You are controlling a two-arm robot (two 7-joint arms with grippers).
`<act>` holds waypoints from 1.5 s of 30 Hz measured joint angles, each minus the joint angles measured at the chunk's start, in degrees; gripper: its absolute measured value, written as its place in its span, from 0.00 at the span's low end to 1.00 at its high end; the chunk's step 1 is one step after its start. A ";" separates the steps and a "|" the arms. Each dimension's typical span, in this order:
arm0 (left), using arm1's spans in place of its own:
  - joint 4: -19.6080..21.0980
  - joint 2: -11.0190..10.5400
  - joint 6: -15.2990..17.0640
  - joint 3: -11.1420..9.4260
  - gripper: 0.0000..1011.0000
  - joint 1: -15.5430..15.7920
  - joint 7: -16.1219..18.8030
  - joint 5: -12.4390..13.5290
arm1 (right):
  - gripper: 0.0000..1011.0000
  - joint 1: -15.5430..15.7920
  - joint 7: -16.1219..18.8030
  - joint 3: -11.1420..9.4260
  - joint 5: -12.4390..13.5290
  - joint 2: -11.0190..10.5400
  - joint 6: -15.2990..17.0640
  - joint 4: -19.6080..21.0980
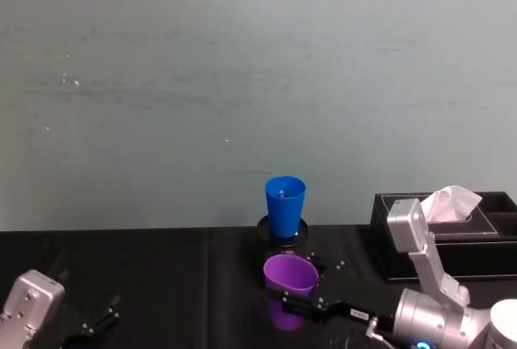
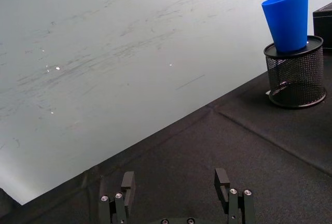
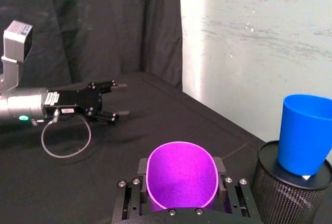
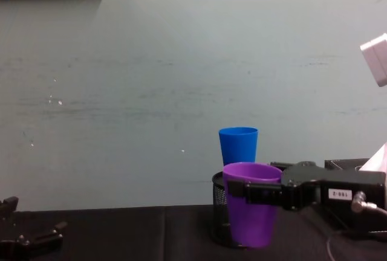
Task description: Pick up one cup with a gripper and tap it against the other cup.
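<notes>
The cup (image 4: 251, 222) is plain purple, the other cup (image 4: 238, 146) plain blue; the holder (image 2: 296, 81) is black wire mesh, the tablecloth (image 2: 207, 146) black, the wall (image 1: 242, 82) pale grey-green

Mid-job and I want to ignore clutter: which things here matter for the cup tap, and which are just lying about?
In the job: purple cup, gripped by the right gripper; blue cup, standing on the mesh pen holder.
Lying about: the holder itself; tissue box; left gripper, parked open at lower left.

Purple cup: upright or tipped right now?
Upright: chest view shows the purple cup with level rim, mouth up, right gripper shut around it.
</notes>
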State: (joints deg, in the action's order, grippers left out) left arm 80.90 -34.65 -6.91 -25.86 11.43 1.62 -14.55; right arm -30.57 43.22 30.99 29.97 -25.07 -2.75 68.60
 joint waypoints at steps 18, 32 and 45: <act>0.00 0.00 0.00 0.00 0.99 0.00 0.00 0.00 | 0.71 2.94 0.04 1.00 -1.98 0.27 -3.74 -2.62; 0.00 0.00 0.00 0.00 0.99 0.00 0.00 0.00 | 0.71 4.47 0.16 0.93 -2.96 0.05 -4.88 -3.03; 0.00 0.00 0.00 0.00 0.99 0.00 0.00 0.00 | 0.71 3.77 0.61 1.09 -4.33 1.25 -6.06 -6.29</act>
State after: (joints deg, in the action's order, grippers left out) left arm 80.90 -34.64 -6.91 -25.86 11.43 1.62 -14.55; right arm -26.80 43.83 32.08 25.64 -23.82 -8.81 62.31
